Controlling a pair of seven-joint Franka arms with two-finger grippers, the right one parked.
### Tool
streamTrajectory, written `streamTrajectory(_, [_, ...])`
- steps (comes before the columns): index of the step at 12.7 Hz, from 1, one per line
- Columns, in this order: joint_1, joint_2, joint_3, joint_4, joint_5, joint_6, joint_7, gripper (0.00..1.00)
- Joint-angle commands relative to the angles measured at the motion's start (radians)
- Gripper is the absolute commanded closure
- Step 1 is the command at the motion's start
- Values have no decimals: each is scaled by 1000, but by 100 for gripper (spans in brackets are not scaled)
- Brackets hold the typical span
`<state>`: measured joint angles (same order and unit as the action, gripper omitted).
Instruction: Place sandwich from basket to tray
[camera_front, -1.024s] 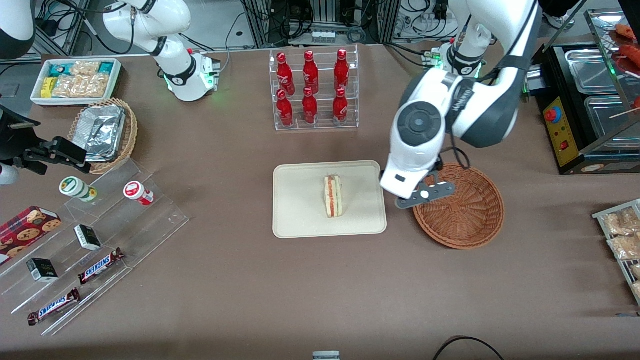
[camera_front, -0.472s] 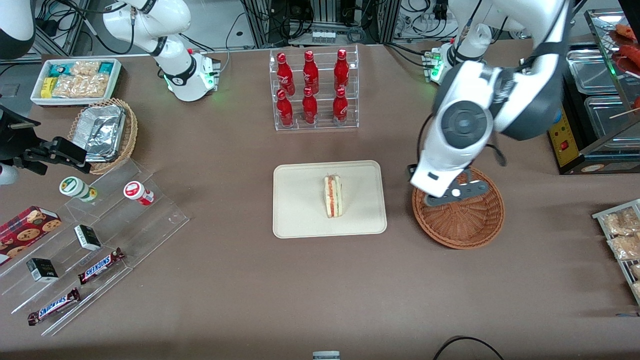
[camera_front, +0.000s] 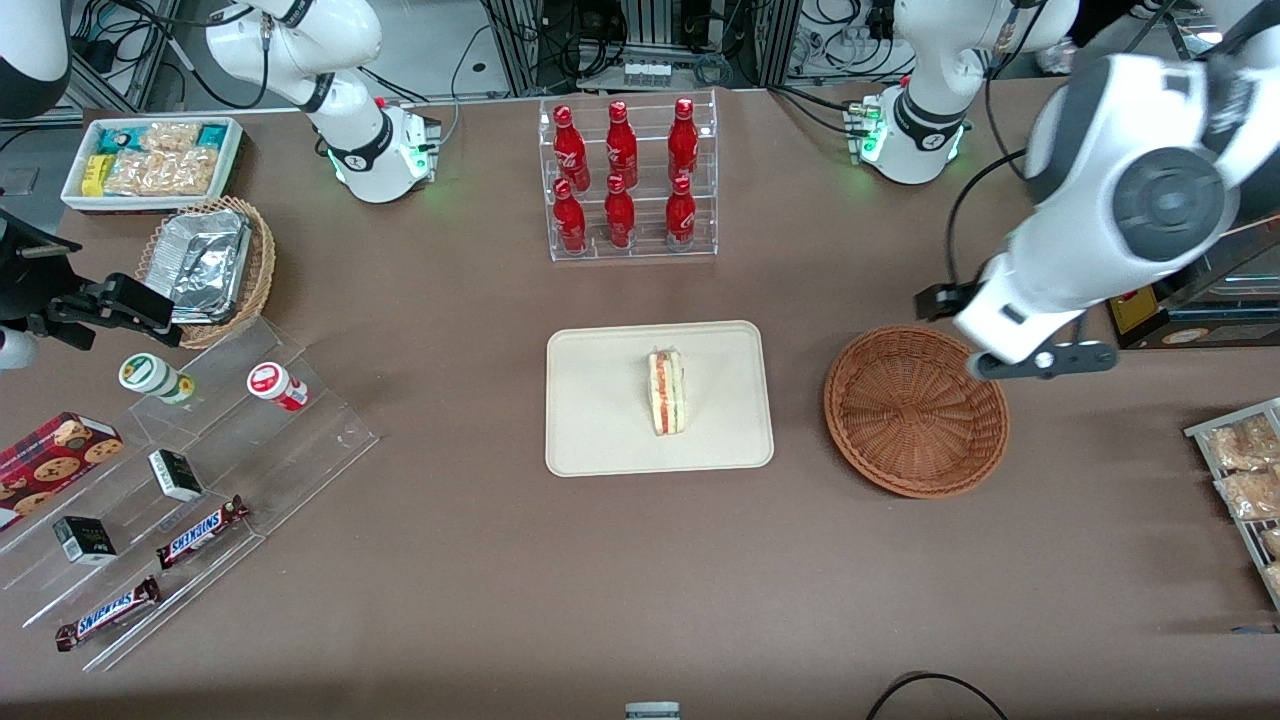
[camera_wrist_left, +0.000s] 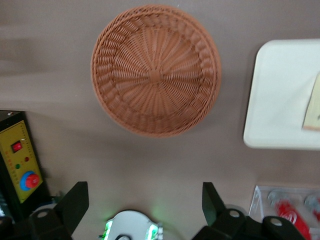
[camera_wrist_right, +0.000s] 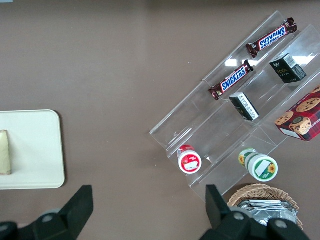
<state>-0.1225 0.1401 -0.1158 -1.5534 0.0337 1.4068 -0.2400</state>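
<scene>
Resting: sandwich (camera_front: 666, 391) on tray (camera_front: 600, 420) | gripper (camera_wrist_left: 145, 212) fingers spread above table

Robot lab, mock snack shop: cable racks (camera_front: 650, 40), bottle display (camera_front: 625, 180), candy shelves (camera_front: 190, 500).

The working arm is glossy white with dark grey joint sections and a round grey cap at its elbow. Its base (camera_front: 915, 135) glows green at a status light. A black cable loops along the forearm. The gripper (camera_wrist_left: 145, 202) has black, wedge-shaped fingers, spread wide apart, on a dark mount
</scene>
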Motion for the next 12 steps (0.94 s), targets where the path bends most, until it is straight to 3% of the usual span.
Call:
streamTrajectory(1, [104, -89, -19, -40, -41, -64, 167, 0])
streamTrajectory(4, [170, -163, -12, -82, -41, -85, 249, 0])
streamTrajectory(12, [162, -246, 140, -80, -9, -89, 255, 0])
